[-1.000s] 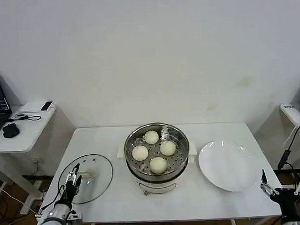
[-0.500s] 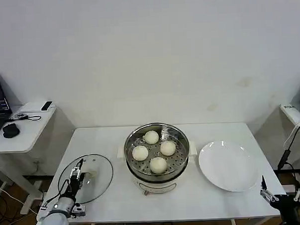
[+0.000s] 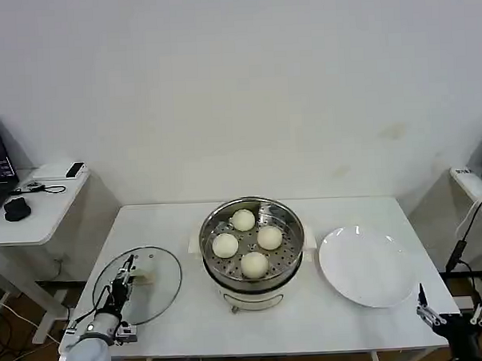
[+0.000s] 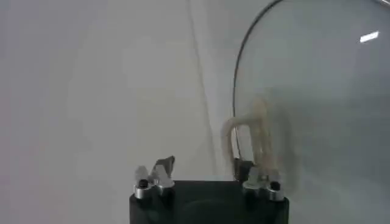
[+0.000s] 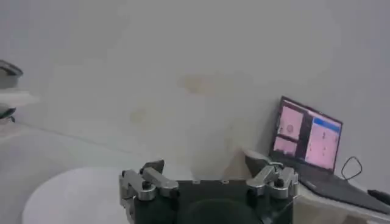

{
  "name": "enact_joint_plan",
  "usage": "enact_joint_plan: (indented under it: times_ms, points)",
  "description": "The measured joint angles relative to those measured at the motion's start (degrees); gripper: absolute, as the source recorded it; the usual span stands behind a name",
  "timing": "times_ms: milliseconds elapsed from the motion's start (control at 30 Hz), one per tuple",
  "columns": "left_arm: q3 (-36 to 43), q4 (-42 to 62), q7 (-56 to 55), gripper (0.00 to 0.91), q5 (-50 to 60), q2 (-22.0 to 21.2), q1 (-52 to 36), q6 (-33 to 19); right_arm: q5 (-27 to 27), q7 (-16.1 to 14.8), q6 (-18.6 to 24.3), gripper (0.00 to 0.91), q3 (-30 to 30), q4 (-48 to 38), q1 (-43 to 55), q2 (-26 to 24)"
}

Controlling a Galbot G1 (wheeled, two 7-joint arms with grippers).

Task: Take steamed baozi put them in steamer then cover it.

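Four steamed baozi (image 3: 243,219) in one steamer (image 3: 288,262), left hand (image 3: 123,275) spread over lid (image 3: 159,289)

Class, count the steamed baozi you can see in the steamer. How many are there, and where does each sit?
4. All lie on the perforated tray of the steamer: one at the back, one left, one right, one at the front. None looks hidden.

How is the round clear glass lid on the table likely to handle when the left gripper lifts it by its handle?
The round clear glass lid looks rigid, probably fairly heavy and breakable if knocked against the shiny steel steamer. Its smooth pale loop handle may be slippery, so held off-centre the lid could swing. The left gripper, open, hovers over the lid.
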Motion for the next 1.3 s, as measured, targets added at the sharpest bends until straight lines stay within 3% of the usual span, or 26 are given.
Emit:
enact_joint_plan:
  times_ms: [533, 933, 1300]
  points:
    - [-2.37, -5.23, 0.53, 0.000, -0.53, 0.48, 2.46, 2.31, -0.77, -0.65, -0.58, 0.907, -1.82, 0.53, -0.56, -0.14]
    - [-3.75, -18.97, 3.55, 0.000, -6.24, 2.56, 4.92, 12.59, -1.21, -1.72, -1.30, 0.907, -2.72, 0.68, -0.66, -0.84]
    - [1.52, -29.14, 7.90, 0.000, -9.27, 5.10, 2.46, 22.47, -1.49, -2.34, -1.53, 0.907, -2.97, 0.99, -1.07, -0.79]
